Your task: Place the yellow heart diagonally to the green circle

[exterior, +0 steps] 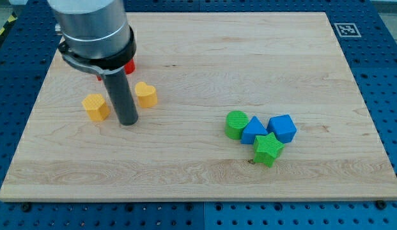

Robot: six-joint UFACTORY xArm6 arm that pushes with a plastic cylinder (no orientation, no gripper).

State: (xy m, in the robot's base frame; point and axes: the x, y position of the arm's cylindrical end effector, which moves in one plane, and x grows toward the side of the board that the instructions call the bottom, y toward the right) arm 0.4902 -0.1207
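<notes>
The yellow heart (146, 94) lies on the wooden board at the view's upper left. The green circle (235, 124) lies right of the board's middle. My tip (127, 122) stands just below and left of the yellow heart, close to it; I cannot tell if they touch. The rod rises from the tip to the arm's grey body at the view's top left.
A yellow block (95, 107) lies just left of my tip. A red block (128, 65) is mostly hidden behind the arm. A blue triangle-like block (253, 131), a blue block (282, 128) and a green star (268, 149) cluster right of the green circle. The board's edge (185, 199) runs along the bottom.
</notes>
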